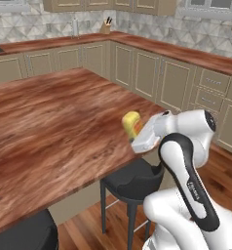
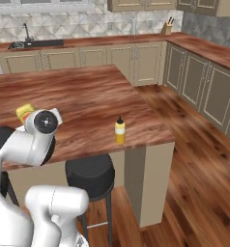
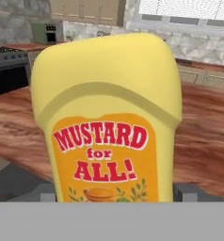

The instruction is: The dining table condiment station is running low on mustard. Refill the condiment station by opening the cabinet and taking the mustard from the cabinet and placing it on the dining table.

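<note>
The mustard (image 3: pixel 109 117), a squat yellow bottle with an orange-red "Mustard for All!" label, looms close in the hand view, with dark fingers (image 3: pixel 191 192) pressed against both its sides. My gripper (image 1: pixel 136 131) is shut on it. I hold the mustard (image 1: pixel 131 122) just over the near right edge of the dining table (image 1: pixel 54 127), a wide reddish-brown wood-grain top. In the right base view the mustard (image 2: pixel 25 112) peeks out behind my arm's joint, above the dining table (image 2: pixel 88 99). The tall cabinet is out of view.
A slim yellow bottle with a black tip (image 2: pixel 120 131) stands near the table's front edge. Round black stools (image 1: pixel 135 178) (image 2: pixel 90 173) sit under that edge. Beige counter cabinets with wood tops (image 1: pixel 152 73) line the walls, and a knife block (image 2: pixel 168 25) sits on the far counter.
</note>
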